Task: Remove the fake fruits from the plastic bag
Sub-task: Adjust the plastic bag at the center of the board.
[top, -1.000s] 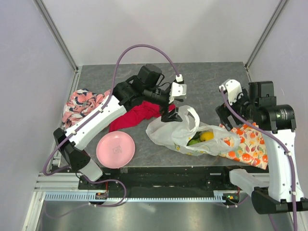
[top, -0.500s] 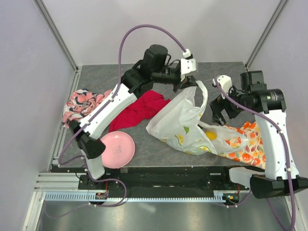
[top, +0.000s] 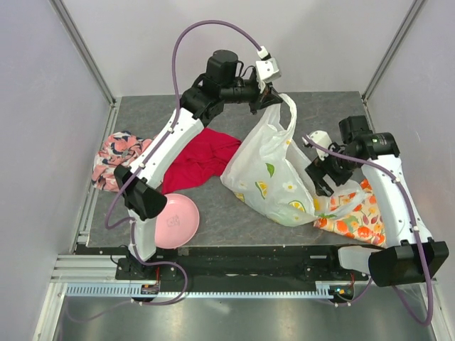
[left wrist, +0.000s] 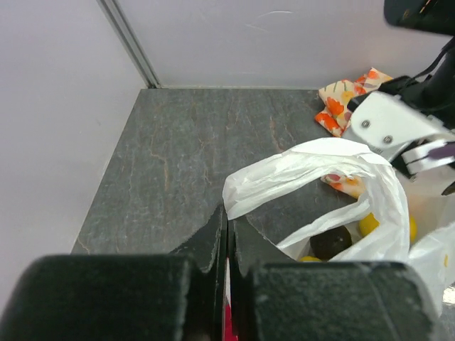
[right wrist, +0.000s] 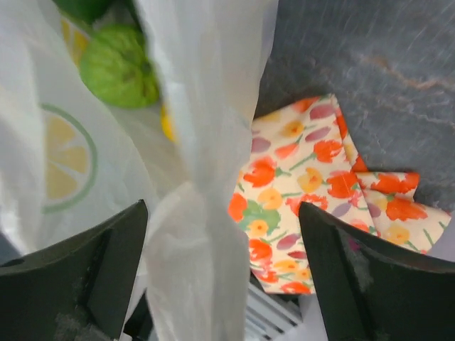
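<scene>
The plastic bag (top: pixel 266 167) hangs stretched upward by one handle loop (left wrist: pixel 313 160), its bottom resting on the table. My left gripper (top: pixel 266 98) is shut on that loop, high near the back. Inside the mouth, the left wrist view shows fake fruits: a dark one (left wrist: pixel 330 243) and a yellow one (left wrist: pixel 368 224). My right gripper (top: pixel 318 175) is open at the bag's right side. In the right wrist view its fingers (right wrist: pixel 78 273) straddle a twisted strand of bag (right wrist: pixel 206 241) without pinching it. A green, lobed fruit shows in the bag's open mouth.
An orange floral cloth (top: pixel 355 213) lies under the bag's right end, near the front edge. A red cloth (top: pixel 202 160) lies left of the bag, a pink plate (top: pixel 174 220) sits at the front left, and a pink patterned cloth (top: pixel 117 156) is by the left wall.
My left gripper closed on the bag's handle and lifted it up and toward the back, so the bag now stands tall. The right arm moved in and down against the bag's right side.
</scene>
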Controlling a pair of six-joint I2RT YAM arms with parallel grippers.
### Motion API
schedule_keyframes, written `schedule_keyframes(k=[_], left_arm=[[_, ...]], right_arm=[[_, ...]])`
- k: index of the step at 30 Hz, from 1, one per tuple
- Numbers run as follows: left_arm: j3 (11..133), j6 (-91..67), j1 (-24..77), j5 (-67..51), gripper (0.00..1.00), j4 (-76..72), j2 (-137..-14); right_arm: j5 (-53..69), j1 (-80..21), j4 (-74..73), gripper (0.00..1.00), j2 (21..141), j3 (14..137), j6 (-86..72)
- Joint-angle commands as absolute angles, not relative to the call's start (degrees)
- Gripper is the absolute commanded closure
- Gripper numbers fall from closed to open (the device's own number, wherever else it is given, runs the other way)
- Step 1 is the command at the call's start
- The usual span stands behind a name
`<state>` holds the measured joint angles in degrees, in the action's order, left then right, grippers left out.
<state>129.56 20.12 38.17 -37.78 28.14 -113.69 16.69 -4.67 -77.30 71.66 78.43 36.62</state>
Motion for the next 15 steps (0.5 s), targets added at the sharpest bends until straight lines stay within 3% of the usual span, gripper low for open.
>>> schedule_keyframes(k=[1,3,4,10,15], left_arm=[[125.35,17.93,38.23,-37.36,0.98,22.95,-109.43],[124.80,18.02,37.62,-35.08,0.98,21.11,-110.47],[125.15,17.23,37.18,-33.42,0.98,20.22,-111.09],[135.16,3.54,28.75,-32.71,0.98,8.10,-121.98],[140.69,9.04,28.56,-26.64,0.99,0.28,-124.89]], right_arm=[[9.94,-4.75,-80.69,0.24,71.01,73.57,39.11],[8.01,-4.75,-75.97,0.55,72.85,73.74,36.22],[4.87,-4.66,-73.94,0.99,74.78,74.35,34.82],[-2.72,-4.04,-54.08,1.00,84.00,87.25,23.83],[-1.85,-4.13,-48.43,1.00,93.68,106.93,16.80]])
